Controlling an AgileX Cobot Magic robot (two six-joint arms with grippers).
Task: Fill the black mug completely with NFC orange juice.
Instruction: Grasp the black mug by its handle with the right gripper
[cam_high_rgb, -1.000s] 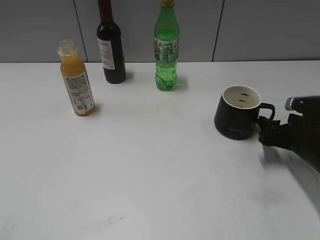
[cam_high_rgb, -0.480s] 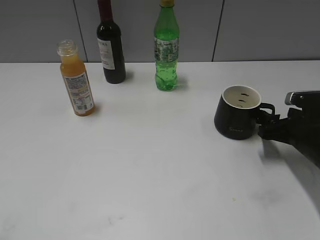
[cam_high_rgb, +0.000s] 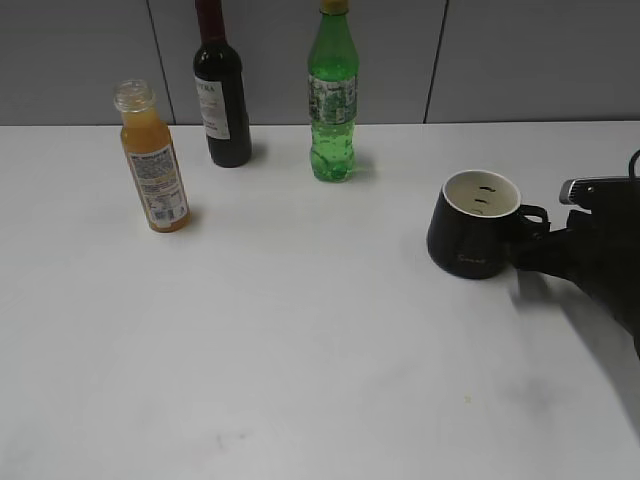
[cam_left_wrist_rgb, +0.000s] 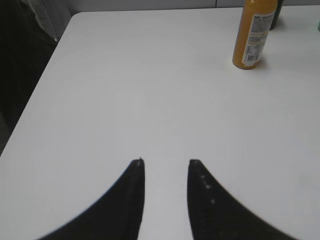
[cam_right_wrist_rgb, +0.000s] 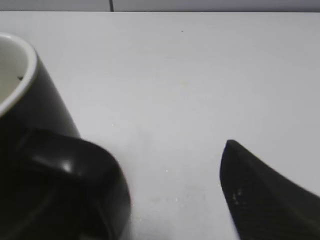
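Standing on the white table (cam_high_rgb: 300, 350), the black mug (cam_high_rgb: 472, 236) meets open right jaws; left jaws open.

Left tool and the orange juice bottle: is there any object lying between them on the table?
No. In the left wrist view, only bare white table lies between the left tool and the orange juice bottle; the stretch holds no object.

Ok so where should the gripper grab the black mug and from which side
Take the black mug by its loop handle, coming from the right. The handle sticks out toward the right gripper, and the squat body, wider at the base, looks harder to clamp.
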